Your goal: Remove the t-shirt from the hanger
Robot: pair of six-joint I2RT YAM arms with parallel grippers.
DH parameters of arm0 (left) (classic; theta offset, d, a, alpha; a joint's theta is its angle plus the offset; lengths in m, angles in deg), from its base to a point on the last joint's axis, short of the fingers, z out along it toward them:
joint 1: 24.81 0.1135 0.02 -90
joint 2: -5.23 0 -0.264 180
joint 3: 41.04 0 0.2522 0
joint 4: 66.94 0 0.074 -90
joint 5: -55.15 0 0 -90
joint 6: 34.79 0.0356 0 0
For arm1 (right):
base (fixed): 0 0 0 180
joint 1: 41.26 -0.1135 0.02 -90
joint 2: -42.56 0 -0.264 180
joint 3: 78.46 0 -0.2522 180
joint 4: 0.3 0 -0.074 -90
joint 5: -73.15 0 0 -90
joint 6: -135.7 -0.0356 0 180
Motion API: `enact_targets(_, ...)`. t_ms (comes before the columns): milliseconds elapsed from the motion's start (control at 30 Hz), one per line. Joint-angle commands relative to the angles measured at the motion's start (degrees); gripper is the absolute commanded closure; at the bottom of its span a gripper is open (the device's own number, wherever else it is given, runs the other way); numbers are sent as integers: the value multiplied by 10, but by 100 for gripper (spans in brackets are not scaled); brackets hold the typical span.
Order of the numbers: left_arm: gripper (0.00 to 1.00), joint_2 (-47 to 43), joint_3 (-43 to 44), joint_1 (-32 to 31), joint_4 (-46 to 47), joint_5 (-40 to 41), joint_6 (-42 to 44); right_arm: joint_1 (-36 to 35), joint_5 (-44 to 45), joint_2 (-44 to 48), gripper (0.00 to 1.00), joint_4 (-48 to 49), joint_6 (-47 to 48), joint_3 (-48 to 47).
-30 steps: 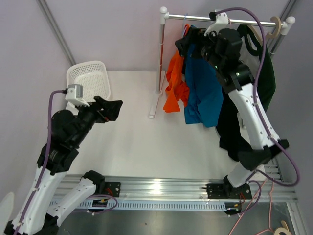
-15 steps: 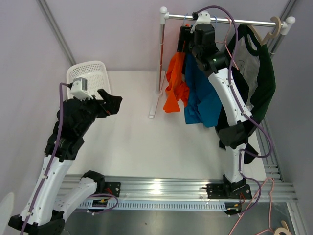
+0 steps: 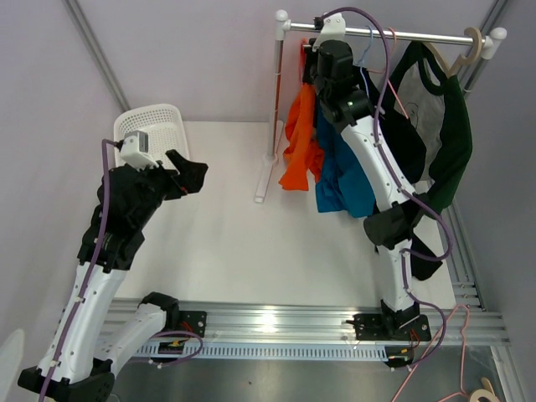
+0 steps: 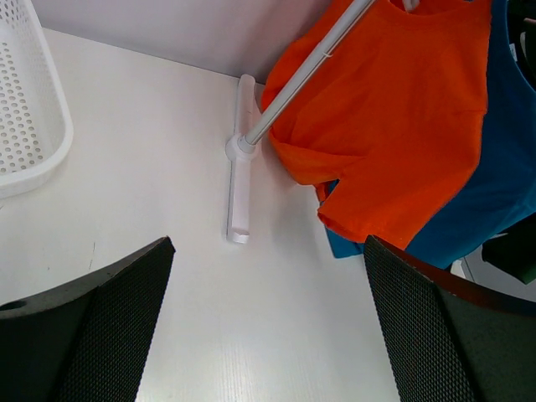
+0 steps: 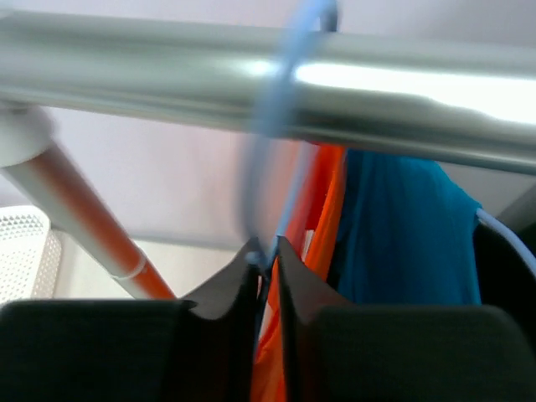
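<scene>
Wire of the blue hanger (image 5: 272,92) sits pinched between the right fingers (image 5: 226,322); left fingers (image 4: 92,327) spread

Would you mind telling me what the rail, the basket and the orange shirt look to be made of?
Rail: probably polished metal, given its bright streaky reflections. Basket: likely white moulded plastic, matte, with rows of small holes. Orange shirt: soft matte fabric, probably knit, hanging in loose folds.
</scene>
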Motion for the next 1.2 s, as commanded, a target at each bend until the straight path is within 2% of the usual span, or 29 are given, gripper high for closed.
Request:
enact_targets(0,0,0,27,6,6,3,11,-11,25,-25,98,43,31,-43)
enact_targets(233,0,-2,36,4,6,4,36,-70,81,28,100,122,118,-28)
enact_targets(367,0,-27,35,2,22,25,55,-86,98,66,100,130,147,-22)
enact_targets(500,0,-15,66,-12,4,21,73,-101,129,108,100,112,157,-9)
enact_targets(567,1,-5,75,-39,3,45,98,-108,193,119,100,99,149,5)
enact_targets(633,1,6,80,-124,6,116,127,-120,241,148,100,70,117,23)
enact_targets(700,1,22,88,-185,8,134,157,-128,286,179,100,24,66,69)
enact_targets(767,1,30,89,-216,13,141,178,-135,326,236,100,-4,-40,115)
enact_targets(800,1,29,83,-254,28,144,188,-142,345,256,100,-12,-71,174)
enact_targets(833,0,26,77,-280,39,155,201,-159,379,295,100,-15,-152,203)
enact_targets(867,0,14,49,-335,72,175,238,-167,416,312,100,-31,-190,249)
enact_targets(900,0,7,34,-367,94,182,262,-171,419,324,100,-52,-232,258)
enact_targets(933,0,-1,20,-404,117,202,286,-171,411,333,100,-84,-312,258)
enact_targets(967,1,-17,-29,-480,145,244,342,-171,382,343,100,-123,-340,258)
enact_targets(1000,0,-22,-49,-515,213,265,371,-171,366,347,100,-140,-364,250)
enact_targets(1067,1,-28,-113,-605,278,305,444,-171,326,350,100,-164,-407,240)
enact_targets(1167,1,-18,-161,-695,399,353,505,-173,292,353,100,-196,-430,231)
